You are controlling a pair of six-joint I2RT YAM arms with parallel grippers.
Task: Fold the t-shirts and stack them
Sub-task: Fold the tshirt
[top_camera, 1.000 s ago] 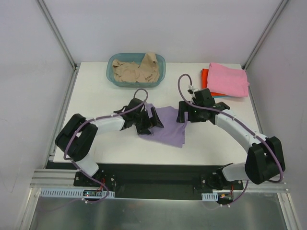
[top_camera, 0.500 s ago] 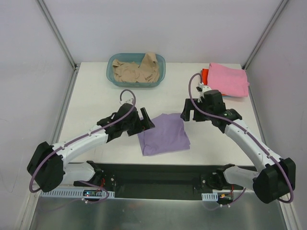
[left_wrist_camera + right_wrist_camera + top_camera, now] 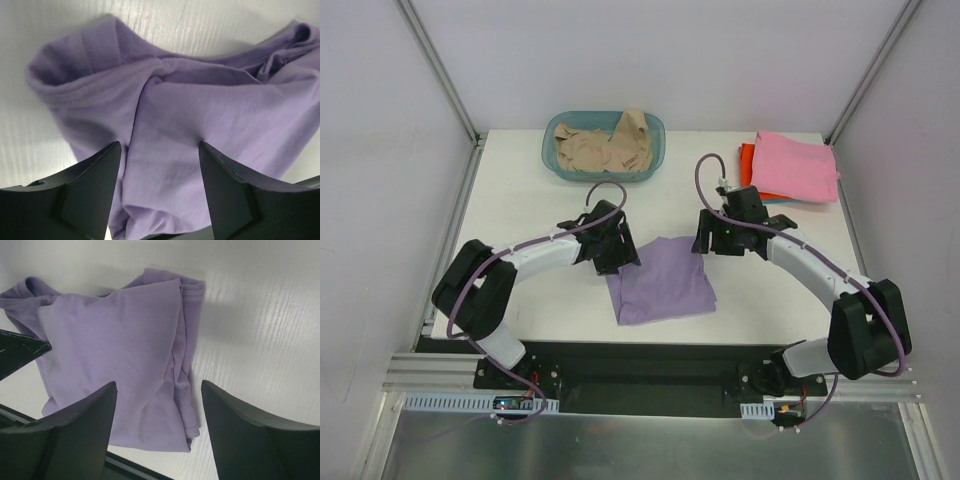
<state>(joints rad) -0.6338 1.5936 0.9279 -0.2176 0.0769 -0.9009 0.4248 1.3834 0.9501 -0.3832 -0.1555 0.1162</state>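
Lavender t-shirt (image 3: 662, 280) lies folded mid-table (image 3: 520, 200). Left gripper (image 3: 157, 147) hovers at its ten o'clock corner, jaws apart, nothing pinched. Right gripper (image 3: 157, 385) is at two o'clock, likewise spread. Pink t-shirt (image 3: 795, 165) tops the orange-red t-shirt (image 3: 748, 158) at one o'clock, and the beige t-shirt (image 3: 600, 148) fills the teal basket (image 3: 550, 160) at eleven.

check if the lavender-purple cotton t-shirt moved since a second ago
Yes. The lavender-purple cotton t-shirt now lies farther from the teal plastic basket and nearer the white table's front edge; it has not moved in the last half second.
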